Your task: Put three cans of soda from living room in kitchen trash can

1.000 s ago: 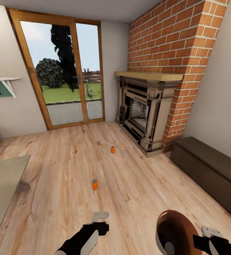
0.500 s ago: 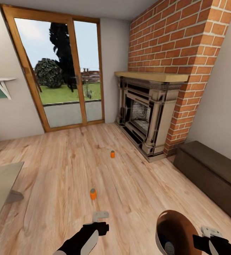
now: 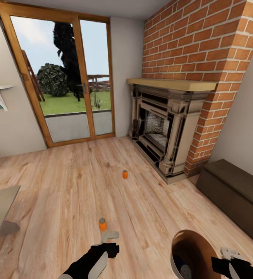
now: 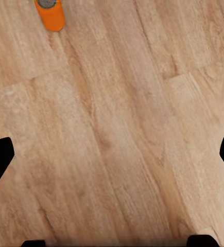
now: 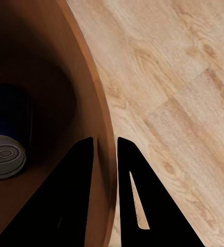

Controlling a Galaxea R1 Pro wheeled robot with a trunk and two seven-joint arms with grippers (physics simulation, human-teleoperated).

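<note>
Right gripper (image 5: pixel 105 149) pinches the bin (image 3: pixel 188 240) rim, carrying it; open, empty left gripper (image 4: pixel 112 154) nears a soda can (image 3: pixel 102 223) just ahead.

Bright, even rendered daylight from the wood-framed glass patio doors (image 3: pixel 64 81); soft faint shadows, wide-angle edge stretching, slight overall softness.
</note>
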